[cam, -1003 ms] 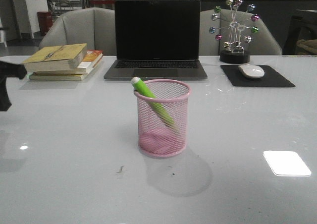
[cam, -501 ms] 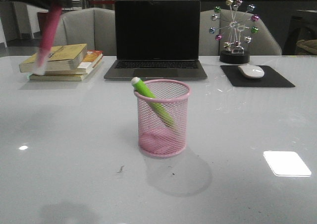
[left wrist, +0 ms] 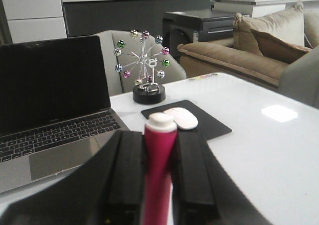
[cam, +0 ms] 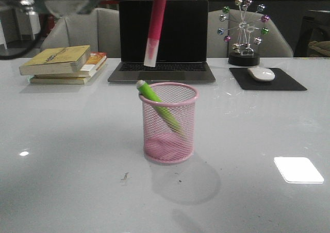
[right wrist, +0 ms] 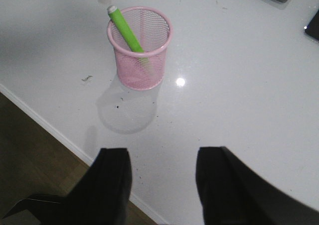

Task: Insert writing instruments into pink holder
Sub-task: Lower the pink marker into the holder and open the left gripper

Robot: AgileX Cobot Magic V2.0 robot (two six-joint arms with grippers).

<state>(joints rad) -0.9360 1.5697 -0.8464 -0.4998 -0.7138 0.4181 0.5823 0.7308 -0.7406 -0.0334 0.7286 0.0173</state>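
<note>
the magenta pen is clamped between the left gripper's fingers. the right gripper is held open, the pink holder with green pen well beyond its fingertips.

- Pink holder: painted wire mesh, likely metal.
- Green pen: smooth plastic.
- Tabletop: glossy white, reflecting lights.
- Magenta pen: smooth, satin plastic.

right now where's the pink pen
In the front view the pink pen hangs upright in the air, clamped in the left gripper, above and slightly behind the pink cup, in front of the laptop.
</note>
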